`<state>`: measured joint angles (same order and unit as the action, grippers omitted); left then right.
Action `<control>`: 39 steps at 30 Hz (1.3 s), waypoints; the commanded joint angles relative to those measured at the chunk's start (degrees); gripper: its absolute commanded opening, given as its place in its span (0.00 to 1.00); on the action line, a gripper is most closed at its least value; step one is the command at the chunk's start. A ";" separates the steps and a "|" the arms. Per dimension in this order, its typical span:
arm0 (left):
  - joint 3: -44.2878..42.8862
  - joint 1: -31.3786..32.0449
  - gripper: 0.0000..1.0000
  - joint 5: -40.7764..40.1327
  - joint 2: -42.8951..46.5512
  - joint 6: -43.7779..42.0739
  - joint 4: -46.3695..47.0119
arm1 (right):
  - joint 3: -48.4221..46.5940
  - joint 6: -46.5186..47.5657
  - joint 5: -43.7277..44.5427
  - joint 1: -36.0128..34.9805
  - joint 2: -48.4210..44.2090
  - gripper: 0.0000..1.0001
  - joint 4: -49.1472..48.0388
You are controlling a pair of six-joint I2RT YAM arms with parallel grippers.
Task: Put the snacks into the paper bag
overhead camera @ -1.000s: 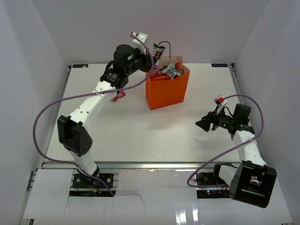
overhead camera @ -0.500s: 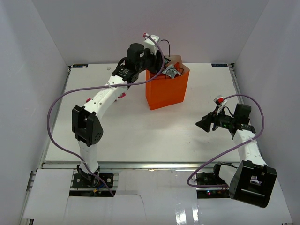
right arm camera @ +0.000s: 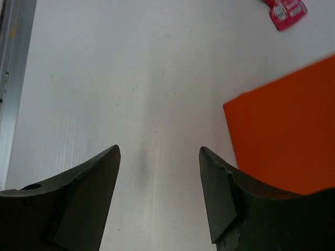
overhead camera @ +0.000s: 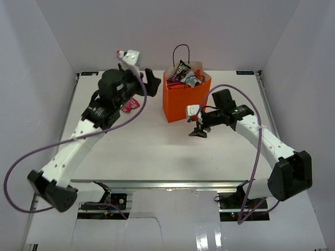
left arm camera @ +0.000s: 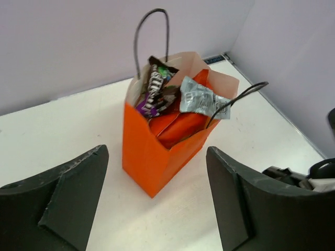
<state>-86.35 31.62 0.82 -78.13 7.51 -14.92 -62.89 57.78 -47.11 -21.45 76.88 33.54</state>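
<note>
The orange paper bag (overhead camera: pixel 186 102) stands upright at the back of the table. Snacks poke out of its top: a dark purple wrapper (left arm camera: pixel 156 87), a silver wrapper (left arm camera: pixel 201 99) and an orange-red chip bag (left arm camera: pixel 180 123). A pink packet (overhead camera: pixel 131 104) lies on the table left of the bag. My left gripper (overhead camera: pixel 152 82) hangs open and empty in the air left of the bag's mouth, with the bag (left arm camera: pixel 152 157) seen beyond its fingers. My right gripper (overhead camera: pixel 199 130) is open and empty, low over the table just in front of the bag's right corner (right arm camera: pixel 285 141).
White walls close in the table on three sides. The pink packet (right arm camera: pixel 285 11) shows at the far edge of the right wrist view. Purple cables loop off both arms. The bag's thin black handles (left arm camera: pixel 152 36) stand above its rim.
My left gripper opened over the bag, left the dark purple wrapper inside, and drew back to the left. My right arm swung in from the right to the bag's front.
</note>
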 commanded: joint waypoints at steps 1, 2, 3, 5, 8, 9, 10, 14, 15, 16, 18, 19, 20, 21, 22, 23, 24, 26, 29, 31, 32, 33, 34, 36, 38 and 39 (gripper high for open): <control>12.02 -0.41 0.87 -10.28 12.62 4.17 -6.16 | -6.18 14.72 10.27 -11.11 4.23 0.68 3.91; 14.51 -0.68 0.87 -12.05 15.35 5.92 -7.57 | -7.58 16.30 11.59 -13.07 5.72 0.68 3.29; 16.71 -0.85 0.88 -13.72 20.68 10.03 -10.80 | -9.16 17.01 13.43 -14.83 9.22 0.69 2.76; 22.85 -0.94 0.88 -17.42 25.72 15.05 -14.16 | -14.87 17.54 14.85 -19.31 13.19 0.69 1.01; 29.62 -1.03 0.88 -20.15 35.30 27.09 -20.66 | -24.79 14.83 18.28 -23.63 22.06 0.69 -2.42; 31.22 -1.12 0.88 -20.85 37.41 30.43 -23.90 | -27.78 10.90 19.76 -24.33 26.87 0.69 -3.38; 32.72 -1.12 0.87 -21.99 41.70 36.99 -25.50 | -31.03 8.17 20.30 -25.30 29.53 0.69 -4.61; 38.88 -1.03 0.87 -24.62 49.99 50.12 -32.43 | -50.78 -9.32 24.17 -26.80 43.05 0.68 -5.33; 40.10 -1.12 0.86 -25.16 51.13 52.50 -33.59 | -52.66 -16.05 26.17 -26.97 44.31 0.68 -5.85; 40.55 -1.03 0.86 -25.77 52.02 57.39 -34.99 | -53.73 -19.51 27.85 -27.32 45.28 0.68 -6.72; 42.39 -1.03 0.85 -27.79 53.95 62.60 -38.16 | -54.70 -24.36 31.01 -27.76 46.25 0.68 -8.93; 43.10 -1.03 0.83 -28.50 54.31 65.94 -39.30 | -54.36 -27.60 31.72 -28.11 45.99 0.68 -9.28; 43.63 -1.03 0.82 -29.20 54.05 71.28 -40.01 | -53.48 -30.16 33.65 -28.38 44.60 0.68 -11.46; 44.07 -1.03 0.82 -29.21 53.52 71.94 -39.23 | -52.69 -31.66 34.10 -28.38 43.71 0.68 -11.22; 44.77 -1.03 0.82 -29.30 52.56 72.03 -38.27 | -51.90 -32.11 33.15 -28.38 42.31 0.68 -11.22; 44.69 -1.03 0.82 -29.30 51.33 72.38 -37.39 | -50.85 -32.11 32.09 -28.38 40.82 0.68 -11.39; 44.69 -1.03 0.83 -29.21 47.93 72.04 -35.03 | -48.49 -31.51 28.78 -28.38 37.32 0.68 -11.04; 43.29 -1.21 0.86 -28.95 41.52 68.98 -29.94 | -43.58 -25.57 19.06 -27.68 30.65 0.69 -8.77; 41.88 -6.63 0.87 -24.57 34.38 62.83 -20.64 | -37.85 -17.90 9.88 -26.98 22.04 0.69 -5.60; 41.96 -13.74 0.87 -10.98 27.70 57.10 -15.08 | -32.22 -17.18 8.62 -26.10 18.15 0.69 -3.22; 42.40 -20.82 0.87 -6.49 25.50 56.57 -11.14 | -30.12 -16.30 7.05 -25.31 14.30 0.69 -2.52; 42.49 -23.68 0.87 -2.70 21.22 55.09 -8.84 | -27.57 -16.12 6.77 -23.65 12.26 0.69 -2.17; 42.58 -25.71 0.87 2.73 19.17 54.46 -6.46 | -22.50 -16.03 6.68 -22.68 10.15 0.69 -2.16; 42.49 -30.28 0.88 6.37 14.61 54.28 -0.75 | -17.81 -16.20 6.68 -18.04 4.61 0.69 -2.16; 40.75 -34.77 0.89 12.26 6.53 55.85 3.48 | -11.83 -16.91 5.81 -13.73 0.12 0.69 -2.34; 39.34 -35.56 0.89 13.67 3.28 56.99 3.75 | -9.99 -17.52 5.46 -9.09 -1.19 0.69 -2.43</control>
<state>-43.68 -0.93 2.48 -69.01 64.53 -20.16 -78.41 40.14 -39.03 -37.87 76.95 29.04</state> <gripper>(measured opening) 0.886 0.690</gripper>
